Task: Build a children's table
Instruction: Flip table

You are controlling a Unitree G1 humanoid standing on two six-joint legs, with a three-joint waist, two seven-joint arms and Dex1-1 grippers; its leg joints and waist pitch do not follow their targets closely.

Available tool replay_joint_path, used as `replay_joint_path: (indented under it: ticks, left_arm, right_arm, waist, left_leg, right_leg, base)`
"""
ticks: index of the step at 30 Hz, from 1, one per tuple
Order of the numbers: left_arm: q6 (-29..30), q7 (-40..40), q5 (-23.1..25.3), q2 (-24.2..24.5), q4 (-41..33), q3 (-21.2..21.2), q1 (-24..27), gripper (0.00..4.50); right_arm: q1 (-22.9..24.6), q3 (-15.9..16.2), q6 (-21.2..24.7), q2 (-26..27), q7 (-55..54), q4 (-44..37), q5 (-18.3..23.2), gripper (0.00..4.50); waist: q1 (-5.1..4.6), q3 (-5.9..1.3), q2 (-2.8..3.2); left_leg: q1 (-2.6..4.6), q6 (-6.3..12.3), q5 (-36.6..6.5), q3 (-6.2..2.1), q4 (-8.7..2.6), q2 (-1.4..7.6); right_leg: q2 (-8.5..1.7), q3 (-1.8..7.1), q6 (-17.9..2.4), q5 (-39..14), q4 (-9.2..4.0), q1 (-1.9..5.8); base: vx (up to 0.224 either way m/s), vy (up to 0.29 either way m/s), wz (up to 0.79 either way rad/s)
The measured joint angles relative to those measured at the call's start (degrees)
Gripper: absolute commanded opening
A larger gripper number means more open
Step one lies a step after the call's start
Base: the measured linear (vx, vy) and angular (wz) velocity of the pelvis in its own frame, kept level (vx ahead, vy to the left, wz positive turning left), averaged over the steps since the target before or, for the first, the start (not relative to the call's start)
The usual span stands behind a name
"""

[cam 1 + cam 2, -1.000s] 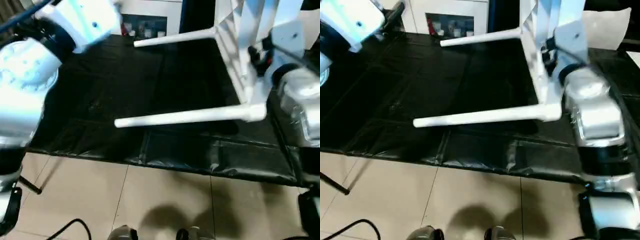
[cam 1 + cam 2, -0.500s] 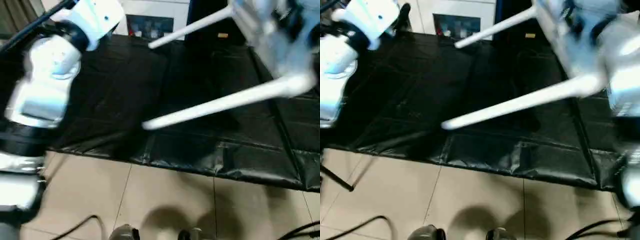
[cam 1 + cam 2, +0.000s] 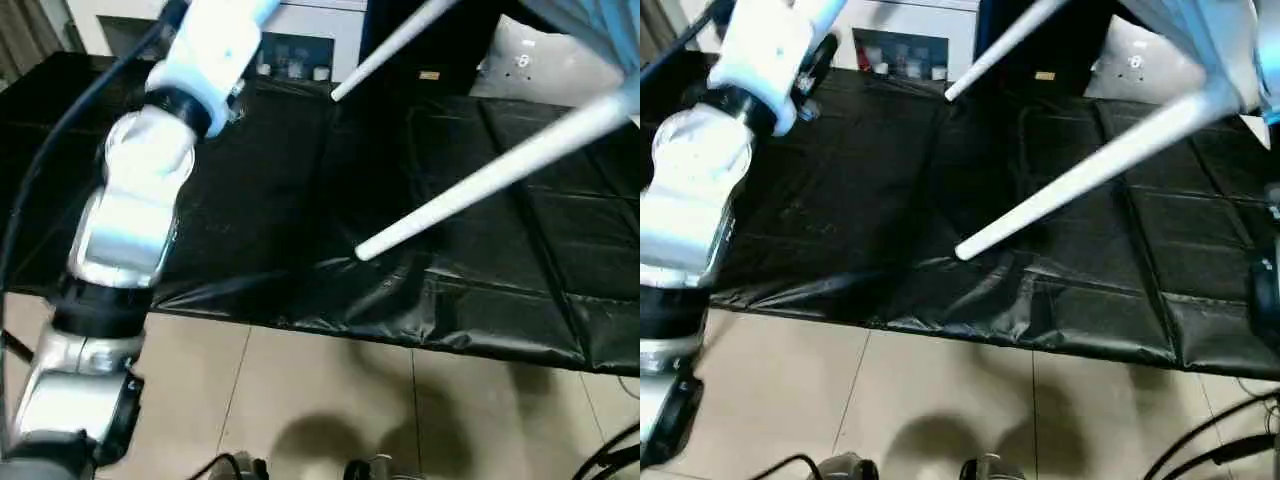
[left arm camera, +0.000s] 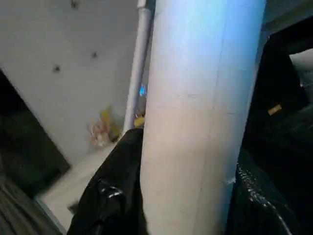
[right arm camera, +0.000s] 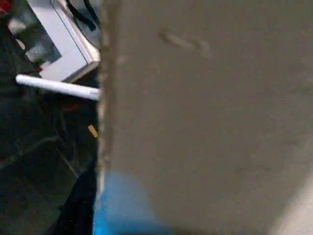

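The children's table hangs tilted above the black work table, its white top at the upper right. One white leg slants down toward the work table's front. A second leg points away behind it. My silver left arm reaches up past the top edge. In the left wrist view a thick white leg stands inside my left gripper, and the black fingers hug both its sides. The right wrist view sits tight against the table's pale top, with a leg beyond it. My right gripper holds that top.
The black-covered work table spans the view, its front edge near the tiled floor. A white cabinet stands behind it, and a flat white panel lies at the back right. Cables trail on the floor.
The children's table has swung up and to the right, its legs now steeply slanted. My left arm has risen and its gripper has narrowed around a leg. The camera has shifted too.
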Motion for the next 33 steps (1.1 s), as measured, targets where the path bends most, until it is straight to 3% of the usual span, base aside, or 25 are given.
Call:
replay_joint_path:
  ticks: [3, 7, 15, 21, 24, 30, 33]
  left_arm:
    - [0.94, 0.98, -0.45, -1.36, -1.33, 1.04, 2.5, 1.63]
    - [0.97, 1.48, 0.2, -0.48, -1.08, 2.42, 5.84, 1.6]
    - [-6.37, 2.88, -0.75, -0.04, 5.23, 3.64, 9.1, 1.54]
    - [-12.65, 2.59, -2.16, 0.3, 14.02, 4.97, 8.18, 1.54]
    - [-15.04, 2.38, -2.65, 0.46, 17.91, 5.1, 6.72, 1.54]
    - [-18.6, 1.14, -2.78, 1.48, 22.94, 5.04, 4.1, 1.54]
    - [-21.4, 1.0, -2.78, 1.49, 25.36, 4.98, 3.27, 1.54]
  right_arm:
    - [-1.69, 0.4, -2.62, 1.14, 1.39, 1.85, -0.34, 2.68]
    - [-3.21, 0.41, -8.03, 2.76, 6.35, 2.9, 0.09, 3.02]
    - [-3.81, -0.98, -10.18, 3.54, 13.65, 2.66, 3.01, 3.7]
    - [-1.47, -4.63, -10.19, 0.83, 23.44, -4.12, 8.38, 4.23]
    - [-0.28, -6.52, -9.57, 0.08, 25.41, -6.31, 10.82, 4.48]
    - [2.8, -11.77, -7.43, 0.03, 27.92, -10.97, 17.15, 4.5]
    - [5.88, -15.94, -4.65, 0.77, 29.39, -16.67, 22.96, 4.5]
  waist:
    - [0.05, -0.04, -0.25]
    - [-0.33, -0.34, -1.09]
    - [0.28, -0.64, -2.15]
    - [0.62, -0.59, -2.09]
    - [0.92, -0.49, -1.78]
    - [1.31, -0.36, -1.25]
    - [1.35, -0.36, -1.08]
  left_leg:
    - [0.0, 0.0, 0.0, 0.0, 0.01, 0.01]
    - [0.14, -0.01, -0.01, -0.01, 0.01, 0.12]
    - [0.21, 0.06, -0.06, -0.12, 0.01, 0.14]
    - [0.23, 0.29, -0.19, -0.12, 0.01, 0.09]
    - [0.31, 0.33, -0.21, -0.12, 0.01, 0.09]
    - [0.43, 0.34, -0.22, -0.13, 0.0, 0.12]
    - [0.5, 0.34, -0.22, -0.13, -0.05, 0.14]
  right_leg:
    - [0.01, -0.01, 0.01, -0.01, -0.02, 0.04]
    - [0.07, -0.07, 0.03, -0.02, -0.05, 0.15]
    - [0.11, -0.19, 0.04, -0.02, -0.7, 0.8]
    - [0.11, -0.14, -0.03, 0.07, -1.1, 1.22]
    - [0.1, -0.14, -0.34, 0.26, -1.18, 1.42]
    - [0.11, -0.18, -0.34, 0.27, -1.14, 1.54]
    - [0.11, -0.19, -0.33, 0.27, -1.09, 1.56]
  base:
    - [0.0, 0.0, 0.0]
    - [0.0, 0.0, 0.0]
    - [0.0, 0.0, 0.0]
    - [0.0, 0.0, 0.0]
    - [0.0, 0.0, 0.0]
    - [0.0, 0.0, 0.0]
    - [0.0, 0.0, 0.0]
